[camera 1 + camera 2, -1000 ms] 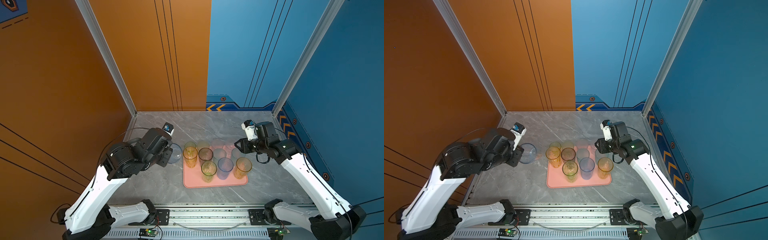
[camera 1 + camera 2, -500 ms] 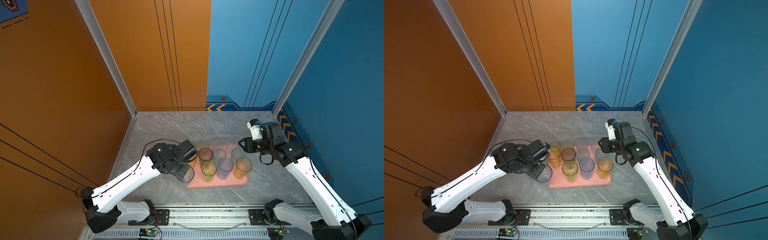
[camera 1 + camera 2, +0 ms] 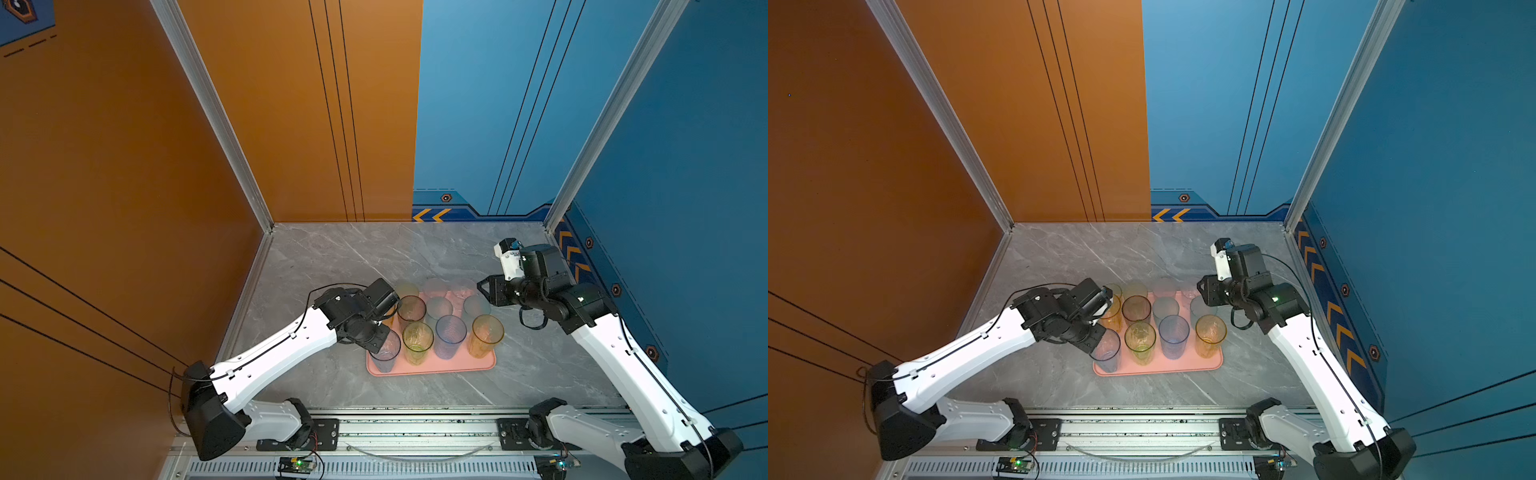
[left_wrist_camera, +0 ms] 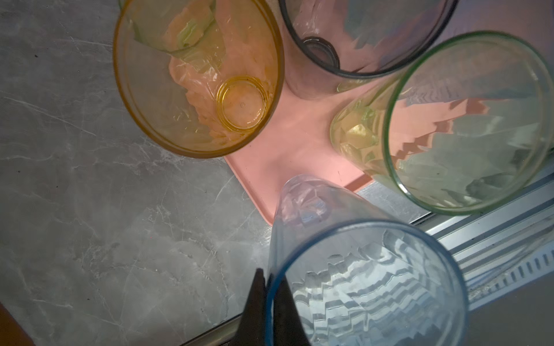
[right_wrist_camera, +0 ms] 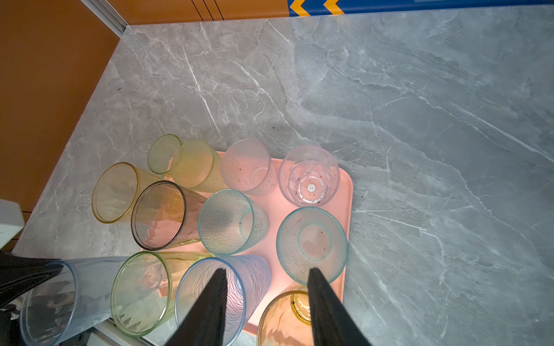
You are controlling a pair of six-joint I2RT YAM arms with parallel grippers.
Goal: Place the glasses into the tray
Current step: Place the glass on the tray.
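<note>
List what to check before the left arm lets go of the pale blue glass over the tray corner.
1. Rim of the blue glass pinched by the left gripper: ok.
2. Glass base over the tray corner: ok.
3. Base seated flat inside the rim: cannot tell.
4. Gap to the green glass: cannot tell.
5. The right gripper open, empty, away from that corner: ok.

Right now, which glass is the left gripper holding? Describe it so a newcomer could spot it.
Find the pink tray in the middle of the grey table. At its near left corner is a tall pale blue glass, right beside the green glass. It alone has the left gripper pinching its rim.
</note>
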